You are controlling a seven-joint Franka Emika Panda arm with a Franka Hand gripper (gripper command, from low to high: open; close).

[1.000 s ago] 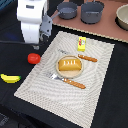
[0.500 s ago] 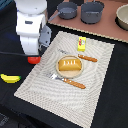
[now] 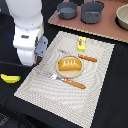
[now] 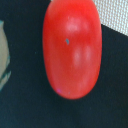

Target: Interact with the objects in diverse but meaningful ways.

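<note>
Dark desk (image 3: 107, 95) across the whole exterior view, mostly bare toward the near edge and the exterior view's right. Woven beige placemat (image 3: 60, 95) laid at an angle over its middle, with open mat on the near half. Brown board (image 3: 107, 30) along the far edge, carrying two grey pots (image 3: 67, 9) (image 3: 92, 11) and part of a tan bowl (image 3: 123, 16) cut off by the frame. White robot arm (image 3: 27, 35) lowered over the desk beside the placemat at the exterior view's left, hiding whatever lies beneath. Orange ridged bread block (image 3: 69, 65) on a pale plate (image 3: 70, 73) at mat centre, orange-handled knife (image 3: 86, 58) just beyond, orange-handled fork (image 3: 70, 82) just in front. Small yellow box (image 3: 81, 43) upright near the mat's far edge. Yellow banana (image 3: 10, 78) off the mat, alone on the desk at the exterior view's left. Red tomato (image 4: 72, 50) filling the wrist view, resting on dark desk with a corner of mat beside. Gripper open.
</note>
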